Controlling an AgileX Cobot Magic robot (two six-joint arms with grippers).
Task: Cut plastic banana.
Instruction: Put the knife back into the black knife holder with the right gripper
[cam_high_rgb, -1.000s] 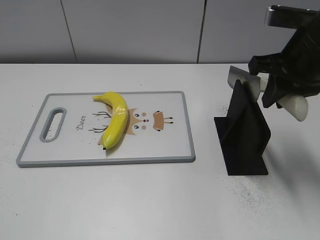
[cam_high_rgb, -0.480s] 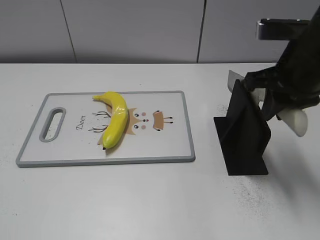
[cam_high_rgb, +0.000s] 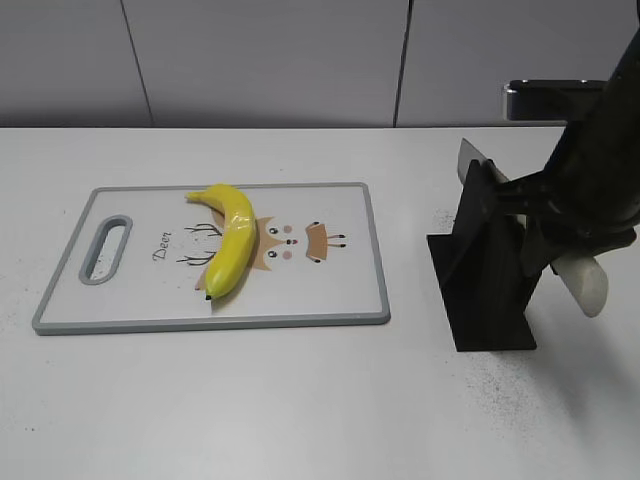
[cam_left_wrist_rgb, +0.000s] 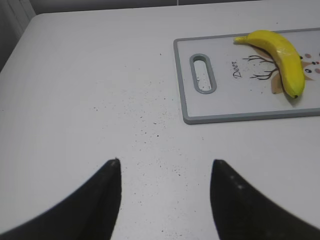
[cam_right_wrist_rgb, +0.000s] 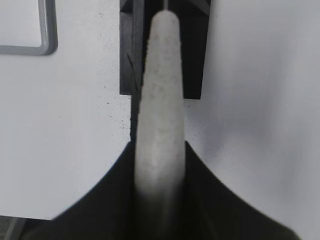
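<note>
In the exterior view, the plastic banana (cam_high_rgb: 231, 240) lies on its side on the cutting board (cam_high_rgb: 330, 290), left of centre and over the printed deer drawing, well apart from both arms. Its glossy skin suggests a hard, light, slippery shell that would likely roll or skid under a blade, so it probably wants steadying near one end, leaving the middle free for the cut. At the right, the right gripper (cam_high_rgb: 560, 250) sits at the black knife stand (cam_high_rgb: 490, 270), with a pale knife handle (cam_high_rgb: 585, 280) poking out below it.

In the left wrist view, the left gripper (cam_left_wrist_rgb: 165, 192) hovers over bare table (cam_left_wrist_rgb: 90, 100), its fingers spread wide with nothing between them; the banana (cam_left_wrist_rgb: 280, 52) rests on the board (cam_left_wrist_rgb: 200, 119) at the upper right, far from it.

In the right wrist view, the right gripper's fingers (cam_right_wrist_rgb: 112, 192) pinch the handle (cam_right_wrist_rgb: 160, 110) from both sides, above the stand (cam_right_wrist_rgb: 127, 60).
</note>
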